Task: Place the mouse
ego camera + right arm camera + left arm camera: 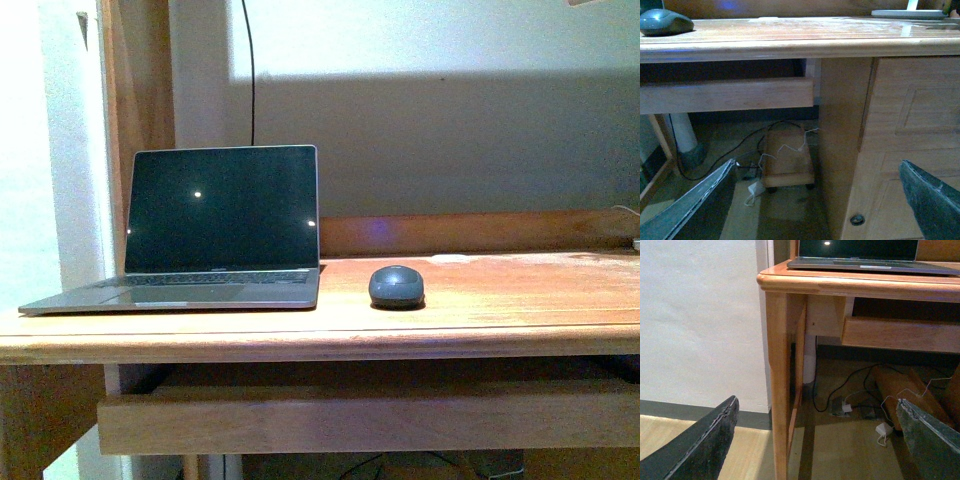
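The mouse [397,286], small, dark grey and dome-shaped, rests on the wooden desk [500,300] just right of the laptop [215,225]. The right wrist view also catches the mouse [664,22] on the desktop. Neither arm shows in the front view. My left gripper [817,440] is open, low in front of the desk's left leg [779,390], with nothing between its fingers. My right gripper [817,200] is open too, below the desktop in front of the desk's cabinet [890,150], well under the mouse.
The open laptop has a dark screen. A keyboard drawer front [370,420] runs under the desktop. Cables and adapters [860,405] lie on the floor beneath. A small wheeled wooden stand [787,160] sits under the desk. A white wall [700,315] is left of the desk.
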{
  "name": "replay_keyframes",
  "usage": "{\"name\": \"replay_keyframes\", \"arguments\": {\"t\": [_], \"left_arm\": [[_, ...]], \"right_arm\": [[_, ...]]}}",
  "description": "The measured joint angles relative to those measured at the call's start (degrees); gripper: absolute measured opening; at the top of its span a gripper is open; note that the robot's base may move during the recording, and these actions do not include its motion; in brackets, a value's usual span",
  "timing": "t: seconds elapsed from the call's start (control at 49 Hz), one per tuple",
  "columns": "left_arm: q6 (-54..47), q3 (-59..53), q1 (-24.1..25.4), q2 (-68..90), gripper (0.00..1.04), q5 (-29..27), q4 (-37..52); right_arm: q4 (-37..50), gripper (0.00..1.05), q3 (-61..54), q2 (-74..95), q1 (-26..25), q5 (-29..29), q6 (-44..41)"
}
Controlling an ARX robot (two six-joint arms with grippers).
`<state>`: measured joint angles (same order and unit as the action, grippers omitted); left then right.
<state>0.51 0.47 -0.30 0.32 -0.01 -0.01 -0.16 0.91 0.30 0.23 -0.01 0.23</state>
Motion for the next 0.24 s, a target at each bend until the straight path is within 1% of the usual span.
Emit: {"name": "replay_keyframes", "arguments": {"t": [0.245], "left_arm": [[0.00,0.00,0.00,0.00,0.97,0.00,0.00]], "right_arm": [[0.00,0.97,0.00,0.00,0.00,0.00,0.00]]}}
